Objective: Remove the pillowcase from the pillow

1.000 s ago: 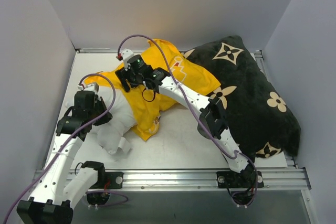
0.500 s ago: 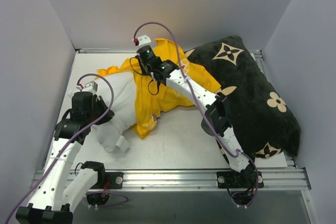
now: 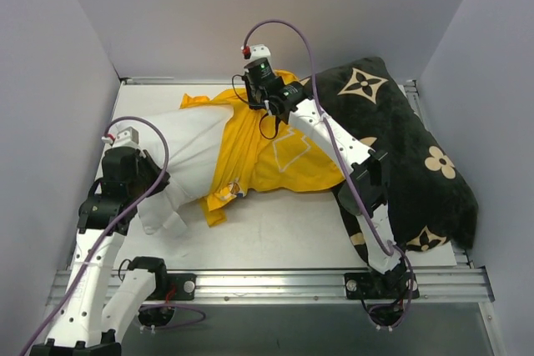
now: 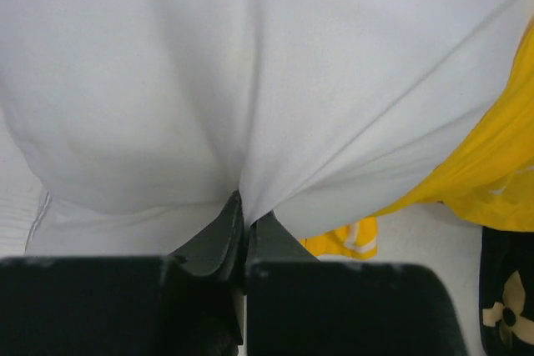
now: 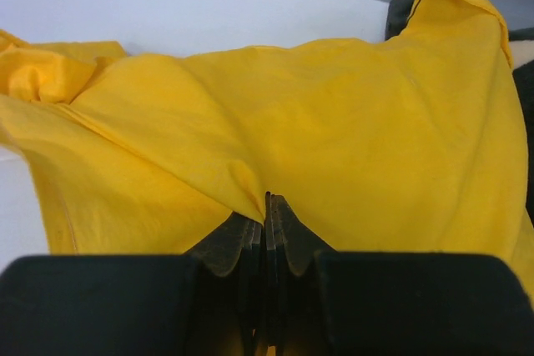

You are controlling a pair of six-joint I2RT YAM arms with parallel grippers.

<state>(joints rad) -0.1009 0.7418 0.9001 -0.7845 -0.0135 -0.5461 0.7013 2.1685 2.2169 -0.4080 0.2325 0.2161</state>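
Observation:
The white pillow (image 3: 188, 152) lies on the left half of the table, its near end bare. My left gripper (image 3: 154, 183) is shut on a pinch of the pillow's white cloth (image 4: 250, 122) at that near end, seen at my left gripper (image 4: 244, 206). The yellow pillowcase (image 3: 275, 152) covers the pillow's far right part and trails toward the black pillow. My right gripper (image 3: 265, 104) is shut on a fold of the pillowcase (image 5: 317, 122) near the back, shown at my right gripper (image 5: 267, 202). A crumpled yellow edge (image 3: 221, 198) hangs by the pillow's front.
A big black pillow with tan flower marks (image 3: 409, 156) fills the right side, under my right arm. Grey walls close in the back and both sides. A metal rail (image 3: 275, 283) runs along the near edge.
My right gripper has closed on the pillowcase and moved right and toward the back, dragging the yellow fabric off the pillow. More white pillow shows now. The left gripper keeps its hold.

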